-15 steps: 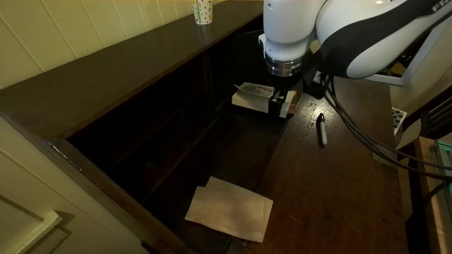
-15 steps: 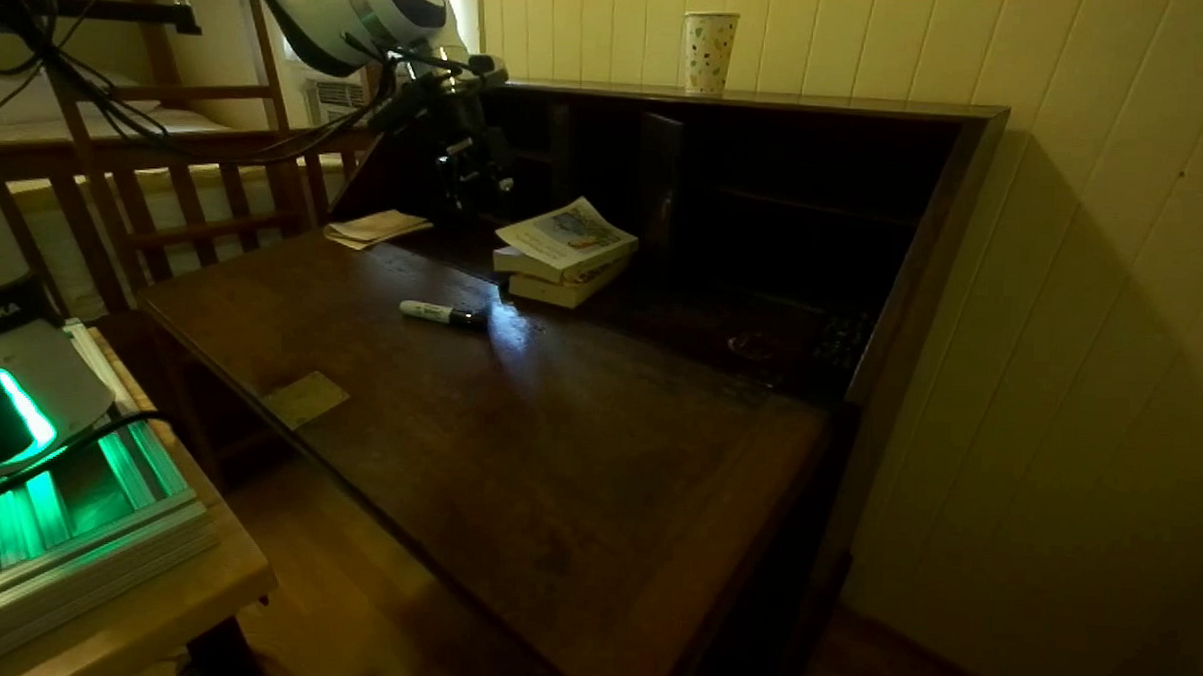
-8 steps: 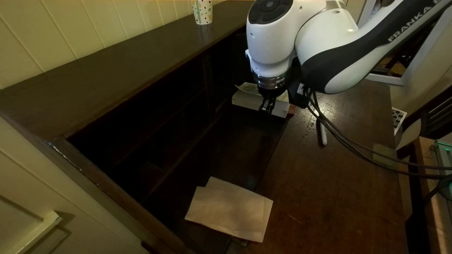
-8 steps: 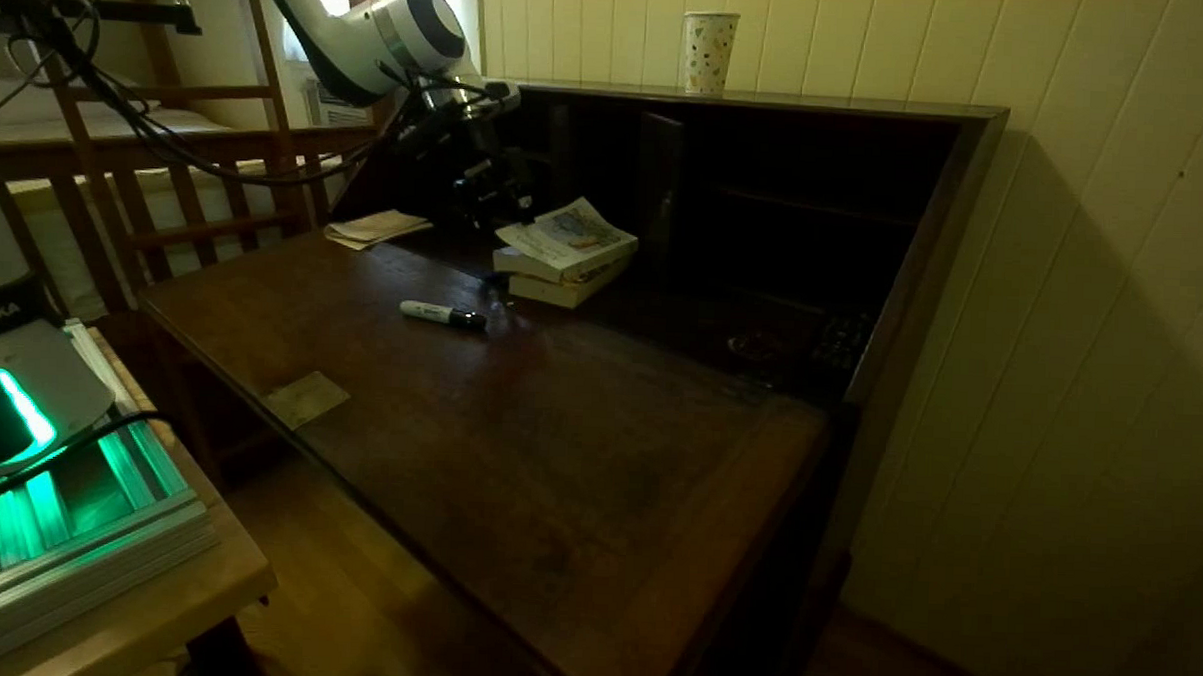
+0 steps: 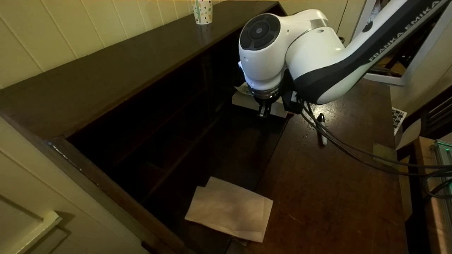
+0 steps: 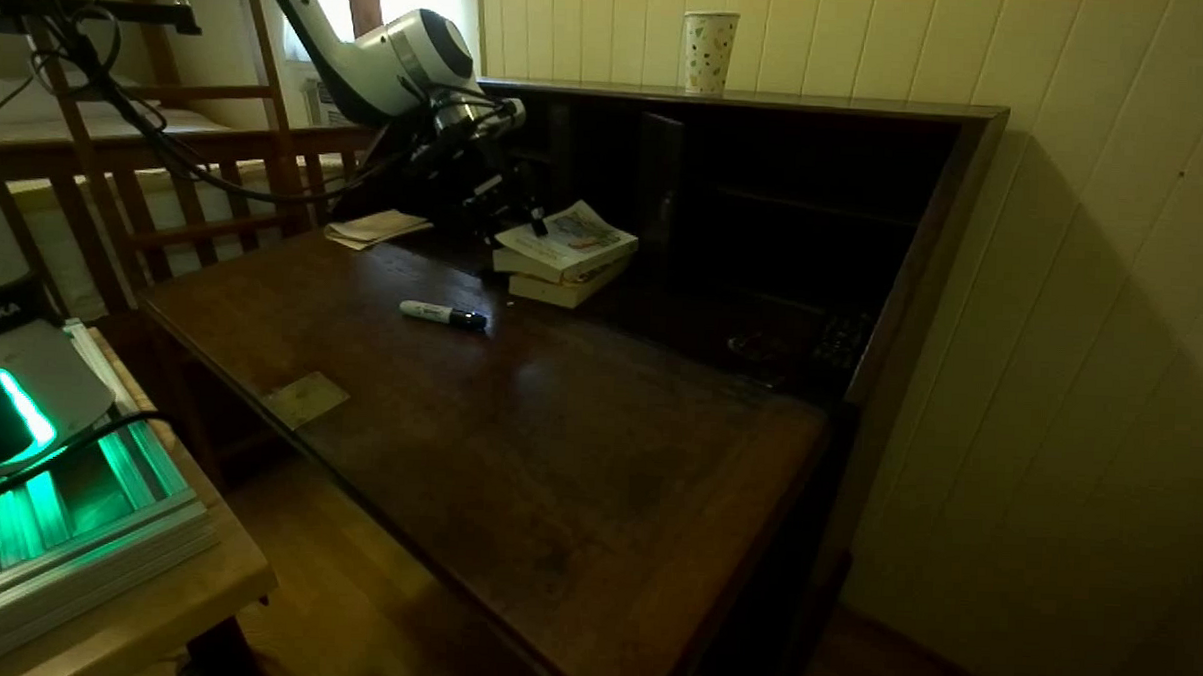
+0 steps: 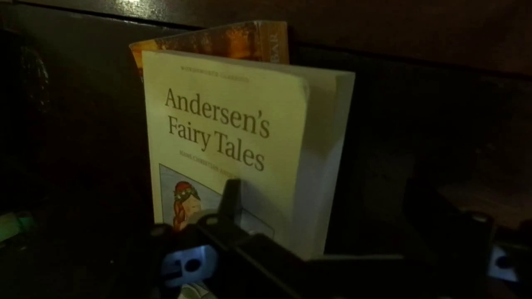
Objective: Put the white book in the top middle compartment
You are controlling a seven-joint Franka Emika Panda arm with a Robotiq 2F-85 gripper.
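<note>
Claw [image 7: 324, 187] spread wide, gripping nothing, I should straddle only the white book [image 7: 230, 139] before closing, sparing the orange-covered book [image 7: 232, 44] beneath.

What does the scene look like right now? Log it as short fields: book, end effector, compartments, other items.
White book: Andersen's Fairy Tales, front cover up, resting on an orange-covered book
End effector: open, one finger over that cover; contact cannot be told
Placement: white book not in a compartment yet
Compartments: dark; contents cannot be made out
Writing surface: black-and-white marker lying on it
Pale paper sheets: lying flat, apart from the books
Top ledge: patterned cup, upright
</note>
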